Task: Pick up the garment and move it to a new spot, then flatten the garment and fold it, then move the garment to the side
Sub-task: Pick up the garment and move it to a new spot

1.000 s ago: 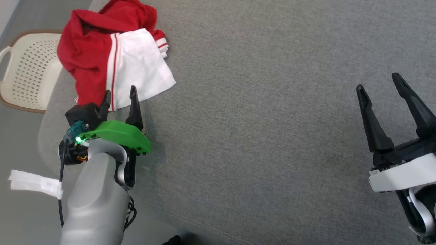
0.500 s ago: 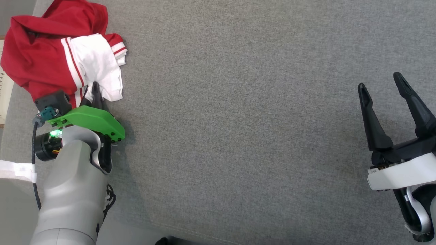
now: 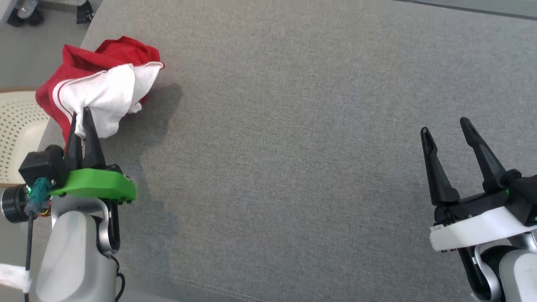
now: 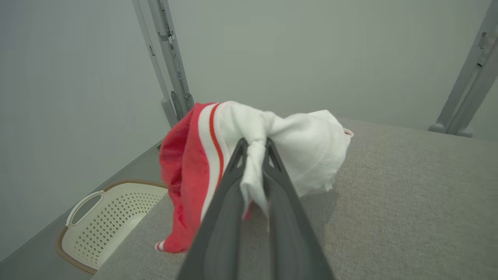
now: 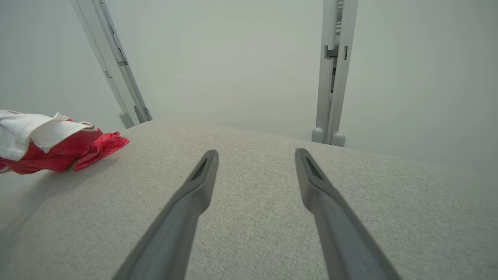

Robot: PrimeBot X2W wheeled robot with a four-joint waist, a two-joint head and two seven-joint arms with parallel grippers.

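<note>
Left tool (image 3: 81,112): the fingers were spread a second ago and are now pressed together, pinching a fold of white cloth between the tips.
Garment (image 3: 105,86): red and white, bunched. It hangs from the left tool at the far left corner of the tabletop (image 3: 293,147).
Change: the garment lay loose and partly spread on the tabletop a second ago. It is now gathered and drawn up toward the fingertips, with a shadow cast beside it.
Contact: whether the lowest red folds are clear of the tabletop cannot be told.
Right tool (image 3: 445,126): the fingers are spread and hold nothing. It stands over bare tabletop, well apart from the garment.
Basket (image 3: 16,126): pale and perforated, on the floor just beyond the left edge, beside the garment.
Camera note: the head view has shifted, so displacement across the picture is not proof of travel.
Task status: the grasp appears complete. The carry to a new spot appears to be the step in hand. Flattening, folding and moving the garment aside remain.
Risk: the pinch holds a single fold, so the cloth could slip out under its own weight.
</note>
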